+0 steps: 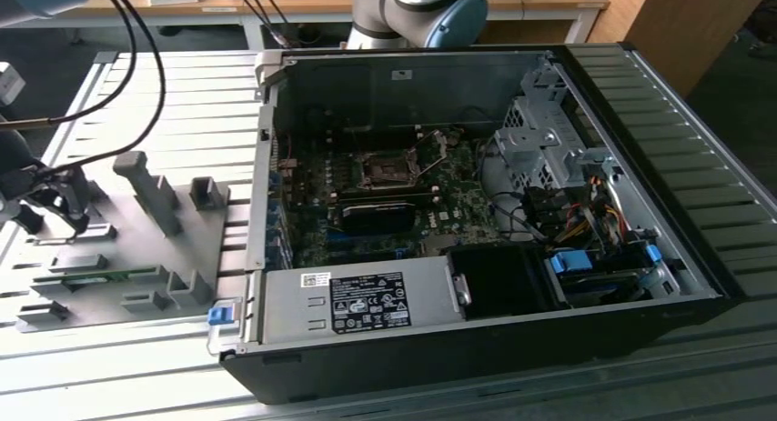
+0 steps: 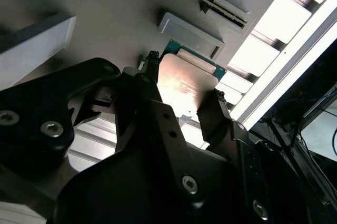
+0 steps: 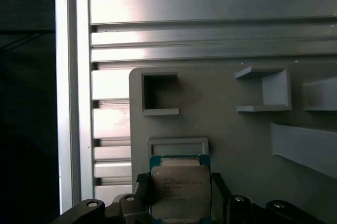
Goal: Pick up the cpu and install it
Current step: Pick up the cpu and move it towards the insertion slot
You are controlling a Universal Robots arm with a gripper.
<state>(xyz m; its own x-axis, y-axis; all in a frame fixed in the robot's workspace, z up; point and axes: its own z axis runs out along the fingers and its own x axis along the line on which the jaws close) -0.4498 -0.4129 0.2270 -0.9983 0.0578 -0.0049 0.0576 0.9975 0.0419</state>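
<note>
Gripper (image 3: 179, 181) low over grey fixture plate (image 3: 242, 150). Cpu (image 3: 180, 193) sits between the jaws, shiny top up; jaws press two opposite edges, seemingly clamped. Whether it has left the plate is unclear. Open computer case (image 1: 486, 348) well apart.

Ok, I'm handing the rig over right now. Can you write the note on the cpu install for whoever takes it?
Tool: shut on the cpu, gripping it by two opposite edges, as seen in both wrist views.
Cpu: its metal top faces the wrist cameras. It is over the grey fixture plate, next to a raised rectangular pocket. I cannot tell whether it is lifted clear of the plate.
Done: the cpu is grasped.
Left: the cpu is not yet at the black socket on the board inside the open computer case, so the install is not done.
</note>
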